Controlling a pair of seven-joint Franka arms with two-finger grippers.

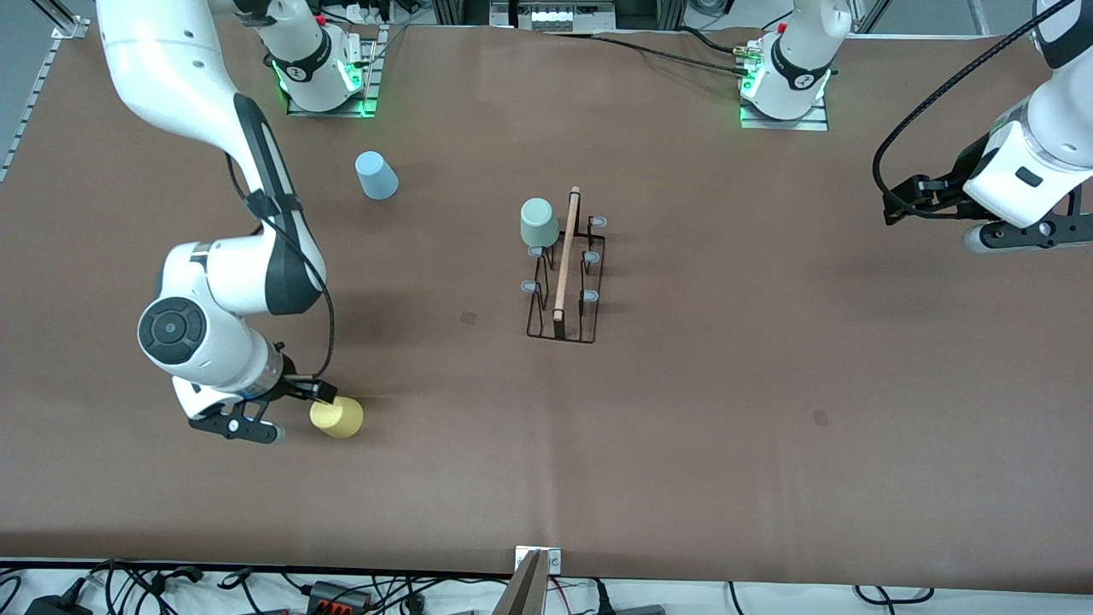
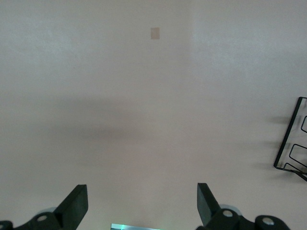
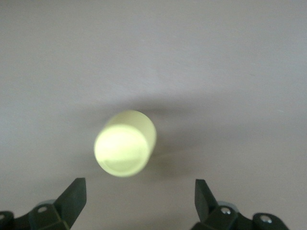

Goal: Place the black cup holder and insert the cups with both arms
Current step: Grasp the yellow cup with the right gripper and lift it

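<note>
The black cup holder (image 1: 564, 273) stands mid-table, a thin wire rack with a pale wooden rod (image 1: 565, 254) along its top and small grey-capped pegs on both sides. A pale green cup (image 1: 539, 223) sits upside down on the peg farthest from the front camera, on the side facing the right arm's end. The light blue cup (image 1: 376, 175) stands upside down on the brown table (image 1: 768, 384), nearer the robot bases (well apart from the rack). The yellow cup (image 1: 337, 417), also bottom-up, is nearest the front camera. The right gripper (image 3: 139, 199) hangs just above it, fingers spread wide and holding nothing. The left gripper (image 2: 141, 203) waits over bare table at the left arm's end, likewise spread wide, empty.
</note>
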